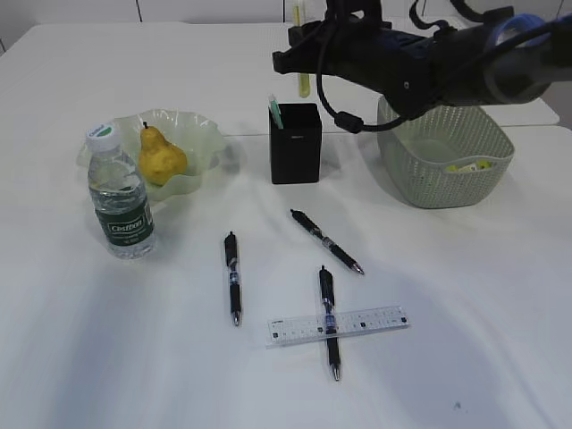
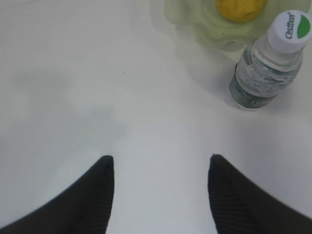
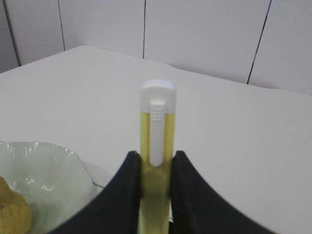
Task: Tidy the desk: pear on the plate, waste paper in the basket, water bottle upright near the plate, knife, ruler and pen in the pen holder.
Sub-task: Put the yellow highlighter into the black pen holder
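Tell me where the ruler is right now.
In the exterior view the ruler lies flat on the table, front centre, crossing a black pen, well in front of the pen holder.

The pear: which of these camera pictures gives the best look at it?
The exterior view: the pear shows whole, stem up, on the plate. The left wrist view catches only its lower part at the top edge; the right wrist view shows a blurred sliver in the bottom left corner.

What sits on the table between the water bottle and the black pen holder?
Only the plate, at the back of that gap with the pear on it; otherwise bare table between water bottle and pen holder, per the exterior view.
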Tool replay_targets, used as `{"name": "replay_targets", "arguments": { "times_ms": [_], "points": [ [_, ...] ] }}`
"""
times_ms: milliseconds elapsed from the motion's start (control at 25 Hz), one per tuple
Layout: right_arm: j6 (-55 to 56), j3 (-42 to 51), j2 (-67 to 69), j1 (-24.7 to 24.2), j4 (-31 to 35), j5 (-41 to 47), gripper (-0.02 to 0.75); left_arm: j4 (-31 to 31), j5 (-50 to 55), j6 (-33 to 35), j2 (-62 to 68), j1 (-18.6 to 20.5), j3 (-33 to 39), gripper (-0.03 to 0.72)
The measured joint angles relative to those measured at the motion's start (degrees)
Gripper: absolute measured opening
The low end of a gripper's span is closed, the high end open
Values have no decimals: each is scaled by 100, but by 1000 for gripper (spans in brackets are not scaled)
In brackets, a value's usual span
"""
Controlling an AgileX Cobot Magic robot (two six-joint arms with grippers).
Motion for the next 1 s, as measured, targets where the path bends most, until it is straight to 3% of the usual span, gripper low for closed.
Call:
{"name": "replay_targets", "arguments": {
  "times_ms": [600, 1000],
  "points": [
    [224, -1153, 999, 0, 90, 231, 146, 10, -59, 0, 11, 0, 0, 423],
    [224, -1279, 1301, -142, 90, 406, 146, 20, -222, 0, 11, 0, 0, 419]
  ]
}}
